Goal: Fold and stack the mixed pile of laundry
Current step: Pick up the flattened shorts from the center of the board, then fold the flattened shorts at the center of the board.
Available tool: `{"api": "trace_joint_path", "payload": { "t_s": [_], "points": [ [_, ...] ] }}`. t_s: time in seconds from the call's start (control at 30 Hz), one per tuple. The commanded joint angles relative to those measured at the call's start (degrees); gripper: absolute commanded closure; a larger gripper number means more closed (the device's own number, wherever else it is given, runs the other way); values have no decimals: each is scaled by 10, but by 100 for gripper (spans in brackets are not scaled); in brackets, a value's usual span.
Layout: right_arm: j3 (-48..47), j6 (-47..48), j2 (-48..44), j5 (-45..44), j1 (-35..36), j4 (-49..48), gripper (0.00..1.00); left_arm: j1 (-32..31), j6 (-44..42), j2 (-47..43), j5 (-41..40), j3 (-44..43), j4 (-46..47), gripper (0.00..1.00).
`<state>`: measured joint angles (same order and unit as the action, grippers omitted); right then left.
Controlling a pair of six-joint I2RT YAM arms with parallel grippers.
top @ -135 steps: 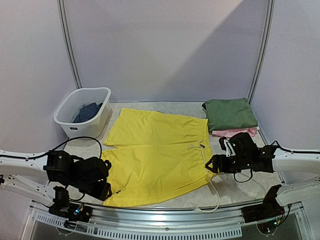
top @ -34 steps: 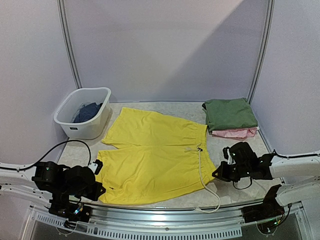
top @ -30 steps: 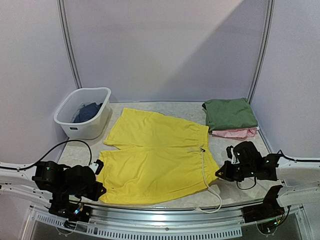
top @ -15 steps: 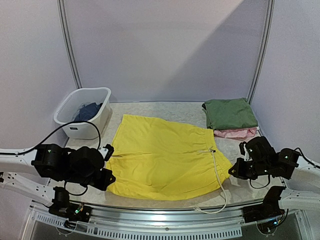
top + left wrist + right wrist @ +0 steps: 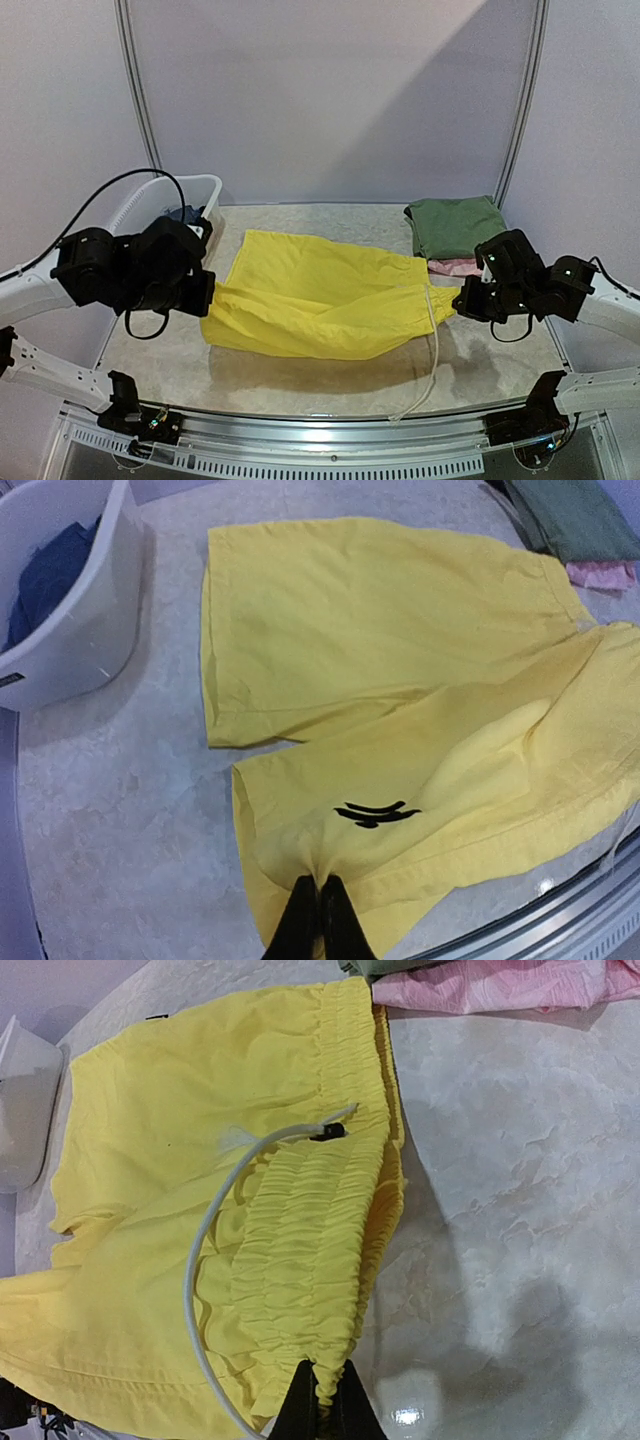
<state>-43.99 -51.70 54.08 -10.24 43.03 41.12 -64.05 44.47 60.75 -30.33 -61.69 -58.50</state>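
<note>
Shorts [image 5: 320, 300] slung lengthwise left-right; waistband [image 5: 441, 300] at right, leg hems [image 5: 215, 325] left.

The right gripper [image 5: 322, 1400] was clamped on the gathered waistband of the bright yellow drawstring shorts [image 5: 150, 1190], whose white cord [image 5: 192, 1300] looped across the fabric, while a pink garment [image 5: 500, 985] lay on the marbled table [image 5: 520, 1210] just beside the shorts' far corner.
</note>
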Motion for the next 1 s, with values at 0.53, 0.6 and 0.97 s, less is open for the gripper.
{"api": "trace_joint_path", "payload": {
  "t_s": [0.53, 0.6, 0.97],
  "points": [
    [-188, 68, 241, -62, -88, -20, 100, 275, -239, 214, 46, -185, 131, 100],
    [-201, 72, 261, -60, -96, -23, 100, 293, -248, 242, 65, -201, 157, 100],
    [-262, 103, 377, -13, -158, -62, 100, 362, -294, 417, 113, -320, 201, 100]
  ]
}}
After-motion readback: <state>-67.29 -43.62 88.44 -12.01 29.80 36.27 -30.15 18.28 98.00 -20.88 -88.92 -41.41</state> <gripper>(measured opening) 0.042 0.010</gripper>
